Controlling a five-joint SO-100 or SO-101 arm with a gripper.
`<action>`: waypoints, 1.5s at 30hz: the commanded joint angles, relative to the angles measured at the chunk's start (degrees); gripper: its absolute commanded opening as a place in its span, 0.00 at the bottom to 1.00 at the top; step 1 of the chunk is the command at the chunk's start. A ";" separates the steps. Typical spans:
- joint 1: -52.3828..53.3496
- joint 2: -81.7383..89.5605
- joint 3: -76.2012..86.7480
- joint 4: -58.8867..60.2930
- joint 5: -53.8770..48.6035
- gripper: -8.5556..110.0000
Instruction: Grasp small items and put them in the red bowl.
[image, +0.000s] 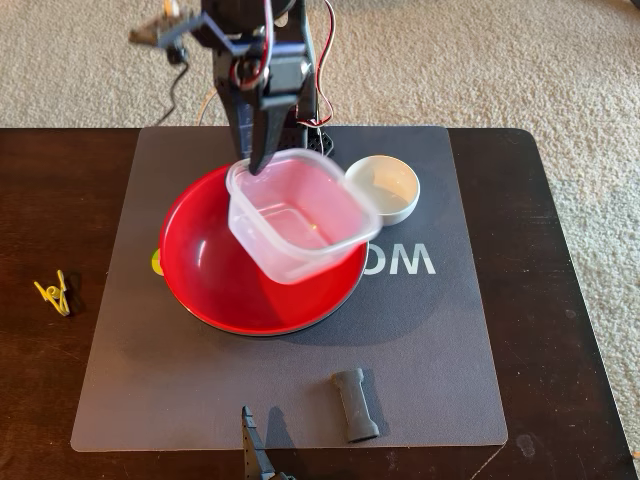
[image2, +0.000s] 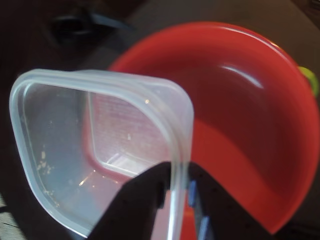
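Observation:
My gripper (image: 258, 165) is shut on the rim of the clear square plastic tub (image: 300, 215) and holds it tilted above the red bowl (image: 205, 270). In the wrist view the jaws pinch the tub's rim (image2: 176, 165) with the red bowl (image2: 250, 125) behind and below it. The dark grey spool-shaped bar (image: 356, 404) lies on the grey mat near its front edge. The tiny yellow clip (image: 54, 293) lies on the dark table left of the mat.
A small white bowl (image: 385, 185) sits right of the red bowl on the grey mat (image: 430, 350). A small yellow-green thing (image: 156, 262) peeks out at the red bowl's left edge. A dark object (image: 255, 445) sits at the mat's front edge. Carpet surrounds the table.

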 joint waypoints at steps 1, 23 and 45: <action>9.58 10.99 23.12 -6.59 7.56 0.07; 5.80 -39.20 -36.21 2.37 -7.91 0.32; 0.00 -117.07 -114.43 -3.60 23.73 0.35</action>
